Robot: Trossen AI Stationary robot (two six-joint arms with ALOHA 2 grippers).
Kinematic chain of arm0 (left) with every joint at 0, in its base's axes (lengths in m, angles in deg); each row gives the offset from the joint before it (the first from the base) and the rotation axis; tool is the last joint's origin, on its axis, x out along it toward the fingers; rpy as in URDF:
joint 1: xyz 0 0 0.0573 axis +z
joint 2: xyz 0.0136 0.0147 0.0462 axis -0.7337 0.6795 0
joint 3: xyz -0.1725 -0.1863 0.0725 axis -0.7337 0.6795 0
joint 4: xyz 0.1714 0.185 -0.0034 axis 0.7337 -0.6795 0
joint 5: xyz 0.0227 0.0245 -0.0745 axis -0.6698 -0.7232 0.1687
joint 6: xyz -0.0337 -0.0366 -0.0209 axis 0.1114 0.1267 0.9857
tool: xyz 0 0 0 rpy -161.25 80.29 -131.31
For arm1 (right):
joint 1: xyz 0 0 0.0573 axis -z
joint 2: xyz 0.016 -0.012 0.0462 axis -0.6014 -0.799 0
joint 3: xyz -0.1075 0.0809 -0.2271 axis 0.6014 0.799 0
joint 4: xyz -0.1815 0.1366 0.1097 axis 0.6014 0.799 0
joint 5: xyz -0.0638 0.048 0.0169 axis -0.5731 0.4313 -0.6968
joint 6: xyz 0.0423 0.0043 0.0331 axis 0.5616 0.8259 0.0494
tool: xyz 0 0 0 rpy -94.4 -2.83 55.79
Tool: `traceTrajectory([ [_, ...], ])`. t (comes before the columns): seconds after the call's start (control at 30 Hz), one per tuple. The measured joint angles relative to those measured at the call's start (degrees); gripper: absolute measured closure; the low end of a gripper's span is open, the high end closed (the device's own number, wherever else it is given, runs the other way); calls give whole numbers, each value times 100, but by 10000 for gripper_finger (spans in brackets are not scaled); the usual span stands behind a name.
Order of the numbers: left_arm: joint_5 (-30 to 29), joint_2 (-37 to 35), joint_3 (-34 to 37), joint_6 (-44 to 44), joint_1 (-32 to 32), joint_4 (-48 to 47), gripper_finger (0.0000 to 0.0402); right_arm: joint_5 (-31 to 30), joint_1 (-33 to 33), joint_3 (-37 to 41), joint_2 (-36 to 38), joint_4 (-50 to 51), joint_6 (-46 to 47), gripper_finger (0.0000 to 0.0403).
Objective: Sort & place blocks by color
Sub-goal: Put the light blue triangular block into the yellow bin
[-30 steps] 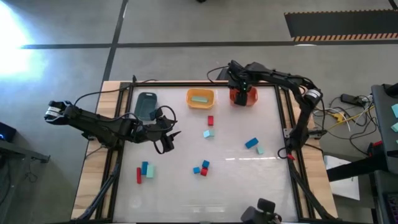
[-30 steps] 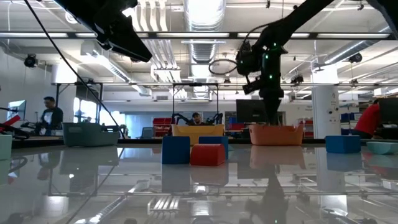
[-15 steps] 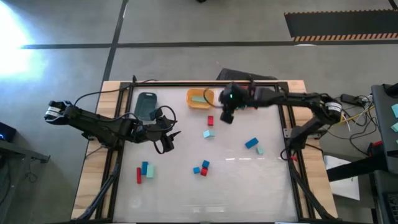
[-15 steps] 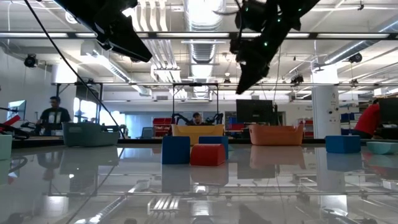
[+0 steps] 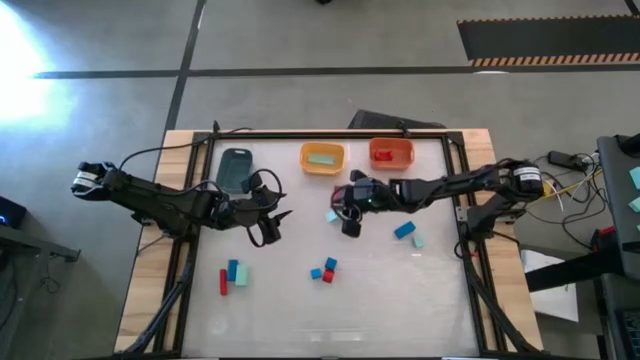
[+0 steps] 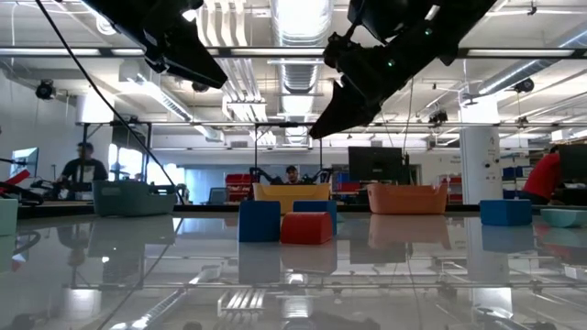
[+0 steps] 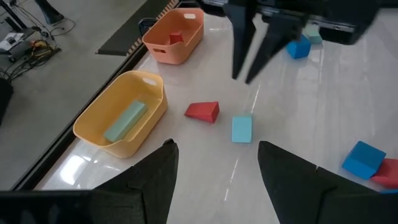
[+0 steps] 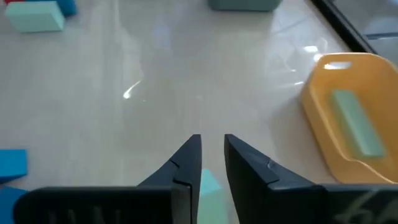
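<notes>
Red, blue and pale teal blocks lie scattered on the white table. A red block (image 7: 202, 111) and a pale teal block (image 7: 241, 129) lie near the middle. My right gripper (image 5: 347, 225) hangs above the table just beside them, slanting down, empty, its fingers (image 8: 186, 163) only a narrow gap apart; the teal block (image 8: 208, 185) shows below them. My left gripper (image 5: 270, 228) waits open and empty left of the middle, clear of the table. The orange-red bin (image 5: 390, 152) holds a red block (image 7: 176, 38). The yellow bin (image 5: 322, 157) holds a pale teal bar (image 7: 125, 121).
A grey bin (image 5: 236, 168) stands at the far left. A blue block (image 5: 404, 230) and a teal one (image 5: 418, 240) lie to the right. Small clusters lie near the front (image 5: 322, 270) and at the left (image 5: 232, 275). A black frame (image 5: 465, 200) rims the table.
My right gripper has swung from above the orange-red bin at the far edge toward the table's left and near side, to the middle by the red and teal blocks. It has tipped from pointing straight down to slanting. The bin now shows uncovered, a red block inside.
</notes>
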Motion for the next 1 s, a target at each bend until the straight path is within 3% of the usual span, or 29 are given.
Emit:
traceTrajectory([
  [0.17, 1, 0, 0, 2, -1, 19, 196, 2, -67, -223, -152, 127, -56, 342],
  [0.3, 1, 0, 0, 11, -1, 53, 196, 35, -74, -311, -206, 234, -74, 317],
  [0.73, 1, 0, 0, 5, -1, 127, 196, 53, -293, -314, -271, 440, -285, 163],
  [1.0, 1, 0, 0, 7, -1, 135, 196, 167, -313, -305, -544, 482, -761, 149],
])
